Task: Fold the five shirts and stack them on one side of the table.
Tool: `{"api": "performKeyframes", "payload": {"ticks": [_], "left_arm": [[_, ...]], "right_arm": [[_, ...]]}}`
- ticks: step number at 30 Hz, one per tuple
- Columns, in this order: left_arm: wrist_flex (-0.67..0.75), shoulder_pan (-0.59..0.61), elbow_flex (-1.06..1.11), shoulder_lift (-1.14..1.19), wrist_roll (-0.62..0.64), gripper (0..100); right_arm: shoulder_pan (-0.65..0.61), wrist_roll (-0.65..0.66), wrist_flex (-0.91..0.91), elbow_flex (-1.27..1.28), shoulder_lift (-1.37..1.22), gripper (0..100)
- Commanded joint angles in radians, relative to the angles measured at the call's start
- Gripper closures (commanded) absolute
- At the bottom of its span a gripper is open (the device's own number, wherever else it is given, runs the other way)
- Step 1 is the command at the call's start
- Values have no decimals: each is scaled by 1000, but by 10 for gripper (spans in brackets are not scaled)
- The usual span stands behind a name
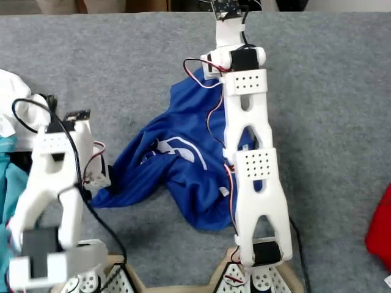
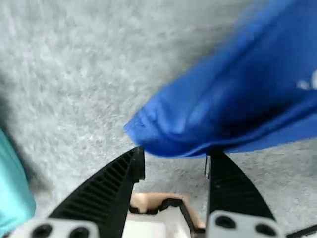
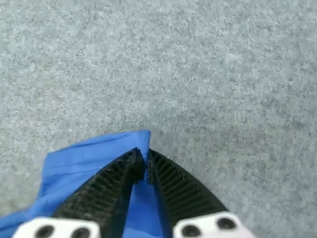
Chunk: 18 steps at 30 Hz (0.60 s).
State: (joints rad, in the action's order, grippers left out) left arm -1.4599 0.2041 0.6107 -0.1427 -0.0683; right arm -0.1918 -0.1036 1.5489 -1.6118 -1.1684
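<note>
A blue shirt with a white print lies crumpled mid-table, its far part pulled up toward the far side. My right gripper is shut on a hemmed corner of that blue shirt; in the high view the right gripper sits at the end of the outstretched arm. My left gripper is open, and a rounded fold of the blue shirt lies just at its fingertips. In the high view the left gripper is by the shirt's near left corner.
A white shirt and a teal shirt lie at the left edge, behind the left arm. The teal shirt also shows beside the left gripper. A red shirt lies at the right edge. Grey cloth covers the table.
</note>
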Motion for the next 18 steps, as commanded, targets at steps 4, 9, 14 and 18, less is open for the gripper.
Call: {"api": "performKeyframes", "payload": {"ticks": [4, 9, 14, 18], "left_arm": [[-28, 110, -158, 179, 29, 793], [-31, 166, -229, 223, 29, 793], [-84, 176, -282, 231, 25, 793], [-127, 178, -327, 232, -5, 793]], "right_arm": [[31, 71, -38, -54, -15, 992], [30, 66, -49, -54, -19, 993], [31, 66, -51, -54, -19, 993], [27, 66, -51, -51, -21, 993]]}}
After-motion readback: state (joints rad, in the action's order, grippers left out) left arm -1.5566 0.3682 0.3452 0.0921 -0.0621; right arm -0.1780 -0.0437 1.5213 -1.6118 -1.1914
